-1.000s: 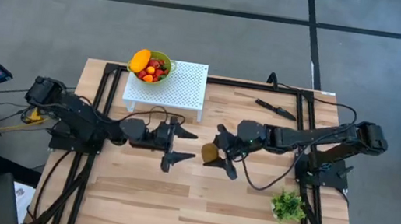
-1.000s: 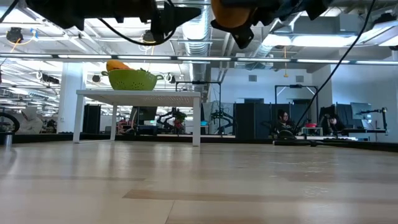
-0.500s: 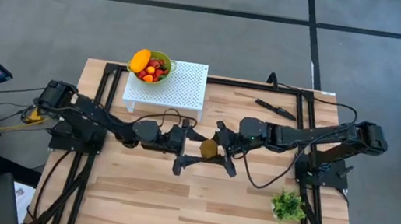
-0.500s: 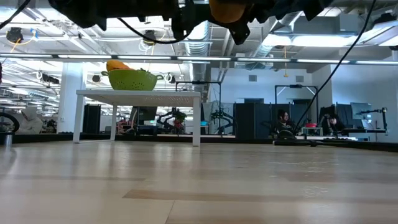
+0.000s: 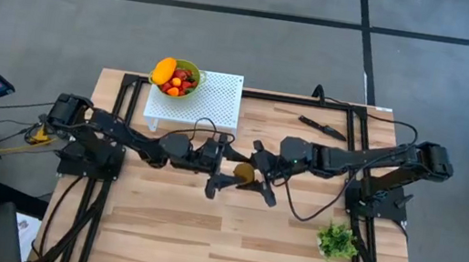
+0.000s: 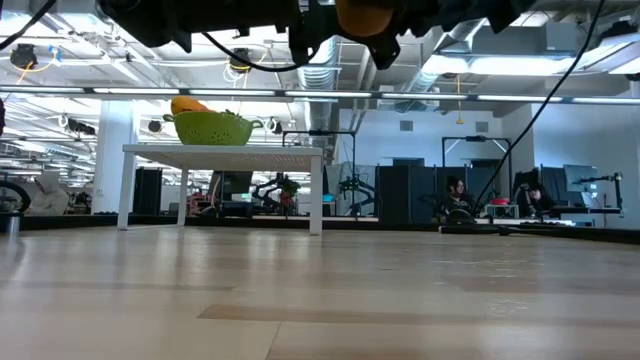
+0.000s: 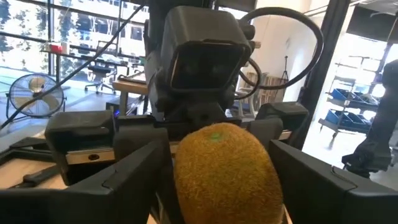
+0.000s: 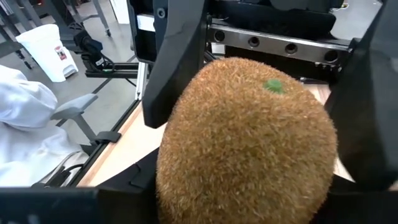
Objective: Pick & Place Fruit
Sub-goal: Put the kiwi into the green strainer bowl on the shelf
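A brown fuzzy kiwi [image 5: 244, 174] hangs high over the table's middle, with my right gripper [image 5: 252, 174] shut on it. My left gripper [image 5: 229, 171] comes level from the left, open, and its two fingers stand on either side of the kiwi [image 7: 224, 177]. A green bowl [image 5: 178, 77] sits on the left end of a white perforated stand [image 5: 218, 103] at the far left. It holds small red and orange pieces [image 5: 183, 81], and an elongated orange fruit [image 5: 164, 70] lies on its rim. My right gripper pinches the kiwi's two sides [image 8: 186, 180] between its two fingers, coming about level from the table's right. The kiwi is lifted well clear of the table, its green-spotted end [image 7: 216, 134] upward. My left gripper's fingers [image 7: 134, 174] flank the kiwi; whether they touch it, I cannot tell.
A black knife [image 5: 322, 126] lies at the far right of the table. A green leafy bunch [image 5: 338, 241] lies near the right front. The stand [image 6: 225, 152] rises on legs above the wood, with bare tabletop in front of it.
My left gripper has gone toward the table's right, up to the kiwi, and its fingers now reach around it. My right gripper and the kiwi have kept their place.
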`<state>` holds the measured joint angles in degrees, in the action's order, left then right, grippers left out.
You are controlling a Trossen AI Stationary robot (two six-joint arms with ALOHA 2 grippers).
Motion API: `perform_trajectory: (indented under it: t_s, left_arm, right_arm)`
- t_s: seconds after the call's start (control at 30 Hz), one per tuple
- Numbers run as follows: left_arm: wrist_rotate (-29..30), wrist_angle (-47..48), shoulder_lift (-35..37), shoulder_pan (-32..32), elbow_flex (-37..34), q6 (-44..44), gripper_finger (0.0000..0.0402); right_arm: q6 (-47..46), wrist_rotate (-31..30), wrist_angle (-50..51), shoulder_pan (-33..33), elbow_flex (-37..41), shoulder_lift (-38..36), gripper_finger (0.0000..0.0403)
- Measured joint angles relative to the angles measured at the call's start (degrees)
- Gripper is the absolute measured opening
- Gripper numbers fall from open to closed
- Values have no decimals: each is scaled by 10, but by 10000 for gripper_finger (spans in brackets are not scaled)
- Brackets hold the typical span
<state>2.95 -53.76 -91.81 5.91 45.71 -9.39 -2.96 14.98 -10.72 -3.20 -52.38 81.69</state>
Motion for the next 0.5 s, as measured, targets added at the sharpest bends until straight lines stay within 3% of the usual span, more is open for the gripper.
perform_trajectory:
  t_s: [0.33, 0.5]
  left_arm:
    - [-8, 0, -1, 0, 0, -1, 217]
    - [-18, -3, -1, 0, 0, 1, 213]
  right_arm:
    - [3, 0, -6, 5, 0, 0, 215]
    - [1, 2, -18, 6, 1, 1, 226]
